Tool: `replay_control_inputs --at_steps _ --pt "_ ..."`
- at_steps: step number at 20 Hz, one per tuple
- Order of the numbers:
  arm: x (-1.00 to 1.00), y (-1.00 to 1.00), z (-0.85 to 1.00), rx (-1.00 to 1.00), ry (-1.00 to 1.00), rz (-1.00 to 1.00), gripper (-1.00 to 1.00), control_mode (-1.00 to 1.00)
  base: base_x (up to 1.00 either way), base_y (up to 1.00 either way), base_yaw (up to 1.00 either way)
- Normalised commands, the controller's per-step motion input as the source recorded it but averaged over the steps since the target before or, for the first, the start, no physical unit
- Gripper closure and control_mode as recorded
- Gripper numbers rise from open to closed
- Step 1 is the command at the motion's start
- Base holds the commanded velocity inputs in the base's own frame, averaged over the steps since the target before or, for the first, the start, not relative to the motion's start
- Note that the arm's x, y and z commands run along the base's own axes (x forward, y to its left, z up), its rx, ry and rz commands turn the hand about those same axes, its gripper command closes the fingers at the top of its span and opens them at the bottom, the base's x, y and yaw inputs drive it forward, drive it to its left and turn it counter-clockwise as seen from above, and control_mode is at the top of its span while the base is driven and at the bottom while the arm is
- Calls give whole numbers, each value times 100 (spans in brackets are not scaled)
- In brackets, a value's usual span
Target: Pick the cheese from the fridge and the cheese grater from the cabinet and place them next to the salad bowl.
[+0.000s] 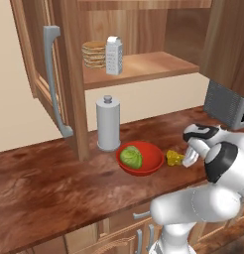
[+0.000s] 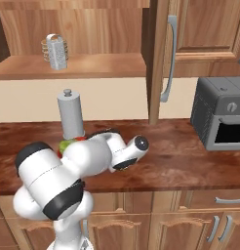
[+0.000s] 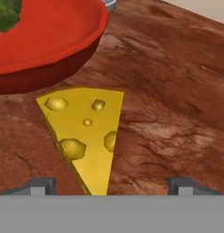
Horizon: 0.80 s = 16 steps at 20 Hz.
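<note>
Between open pincer (image 3: 111,185) tips, cheese (image 3: 86,132).

Yellow holed cheese (image 3: 84,132) flat on counter beside red salad bowl (image 3: 63,50); cheese grater (image 1: 114,55) upright on cabinet (image 1: 144,67) shelf.

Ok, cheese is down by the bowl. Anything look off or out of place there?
Nothing stands out. The cheese lies flat on the counter beside the salad bowl, apart from it, with the gripper open around it. The cheese grater stands upright on the cabinet shelf.
</note>
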Motion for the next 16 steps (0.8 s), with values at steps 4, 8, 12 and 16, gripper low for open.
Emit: replay_control_inputs --at_steps 4,8,12,16 --pt "-16 -36 14 0 0 -16 -100 -100 0 0 0" --pt "-39 -17 19 0 0 -14 -100 -100 0 0 0" --pt "-70 -11 27 0 0 -12 -100 -100 0 0 0" --pt "-57 -12 49 0 0 -17 -100 -100 0 0 0"
